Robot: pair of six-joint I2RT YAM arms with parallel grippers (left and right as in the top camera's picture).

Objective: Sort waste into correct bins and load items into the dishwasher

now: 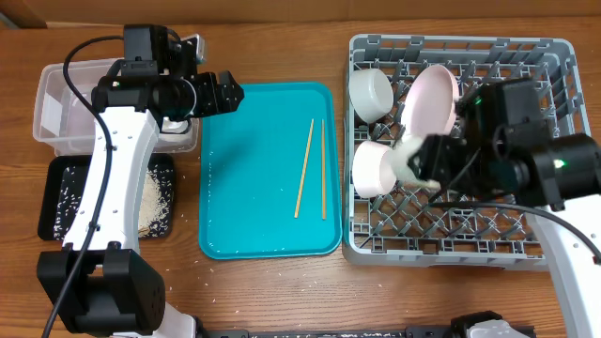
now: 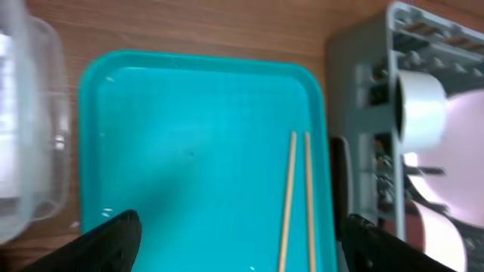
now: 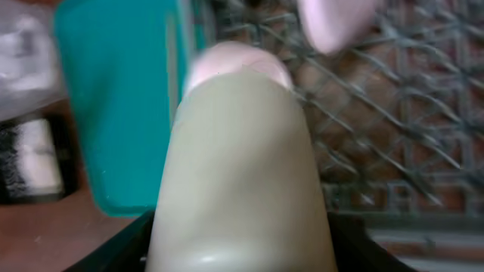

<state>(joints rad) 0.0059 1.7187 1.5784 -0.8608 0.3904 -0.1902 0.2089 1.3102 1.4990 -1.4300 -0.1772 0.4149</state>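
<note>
We see a wooden counter [image 1: 272, 38] that fills the overhead view out to every edge. Its surface is a warm reddish brown, with darker streaks of grain running left to right. The finish looks smooth and faintly glossy to us. Light falls on it evenly from above, and the shadows we find are soft and short, hugging whatever stands on the wood. In the left wrist view the same wood shows along the top, a little paler and blurred. In the right wrist view we make out a patch of brown at the lower left, too blurred for us to read its grain.
</note>
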